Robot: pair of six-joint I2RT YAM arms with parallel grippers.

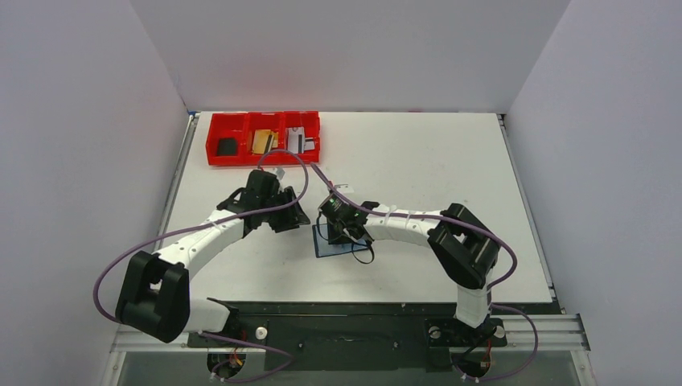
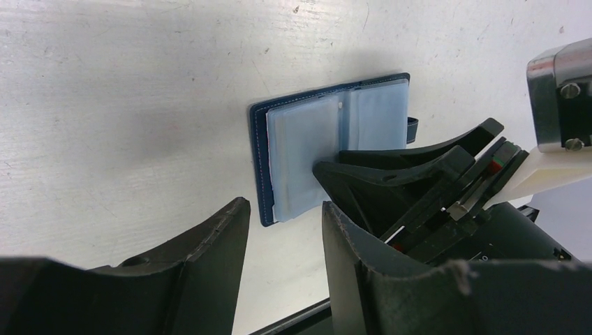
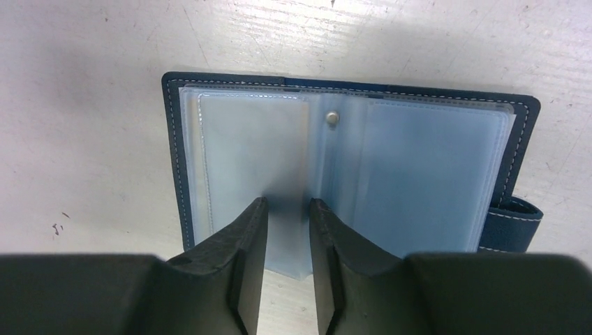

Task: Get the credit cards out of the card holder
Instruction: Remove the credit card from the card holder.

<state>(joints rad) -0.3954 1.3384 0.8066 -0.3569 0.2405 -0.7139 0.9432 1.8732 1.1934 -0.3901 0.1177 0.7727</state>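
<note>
My right pincer point(image 3: 287, 209) hangs low over the open holder point(image 3: 419, 160). Its two black fingers point(image 3: 244, 258) are set close, with only a narrow slit between them. Through that slit, in the right wrist view, I see a clear blue-grey pocket point(image 3: 251, 153) of the holder. I cannot tell whether the fingers nip the plastic or only stand over it.

My left pincer point(image 2: 283, 209) is just to the left of the holder and a little farther from me. It is spread and grips nothing, and pale worktop point(image 1: 434, 161) shows between its fingers.

The holder lies flat with its navy cover down and its pockets facing up. A small metal snap point(image 3: 332, 118) sits at the fold. A short dark strap tab point(image 3: 515, 223) sticks out past one side edge. The holder is a little nearer than the middle of the worktop, and slightly left of the middle.

The red tray point(image 1: 264, 159) sits in the far left corner of the worktop, along the far edge and well apart from the holder. It has three compartments side by side. The black card point(image 1: 228, 146) is in the left one, the gold card point(image 1: 262, 141) in the middle one, and the grey card point(image 1: 297, 141) in the right one.
</note>
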